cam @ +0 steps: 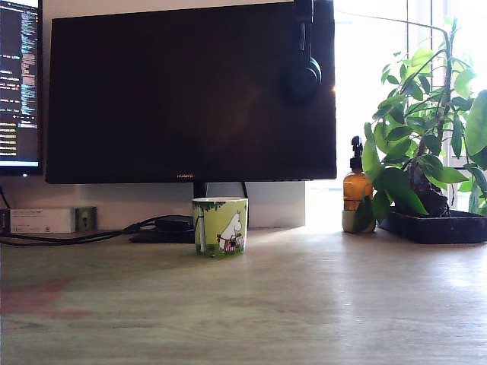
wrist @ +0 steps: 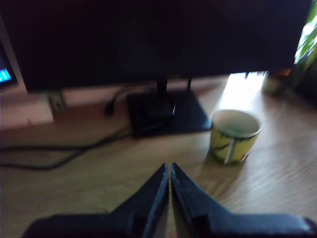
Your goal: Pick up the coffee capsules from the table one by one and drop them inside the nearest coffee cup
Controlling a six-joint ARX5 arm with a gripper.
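1. Nearest the wrist camera, the gripper [wrist: 169,167] fills the low middle of the wrist view. Its two dark fingers [wrist: 148,198] meet at the tips, with only a hairline seam between them. The jaws are closed and nothing shows between them.

2. The gripper hangs over bare table [wrist: 89,193], a light wood-grain surface. The wrist picture is blurred, but the tips are well clear of the wood. The arm does not appear in the exterior view.

3. Beyond the fingertips, the coffee cup [wrist: 234,137] stands upright on the table, well apart from the gripper. It is a short yellow-green mug with a pale inside. Whether anything lies inside it cannot be told.

4. In the exterior view the same coffee cup [cam: 220,226] stands near the middle of the table [cam: 304,304], showing a white cartoon figure and a dark leafy rim.

5. No capsule can be made out on the table in either view.

6. Behind the cup is a large dark monitor [cam: 190,91] on a black stand, with black cables [cam: 84,236] running toward the exterior view's left.

7. Headphones [cam: 303,72] hang over the monitor's upper edge.

8. At the exterior view's right, an amber pump bottle [cam: 355,190] stands beside a leafy plant [cam: 426,144] in a dark tray.

9. At the far left edge, a second screen [cam: 19,84] shows lines of text.
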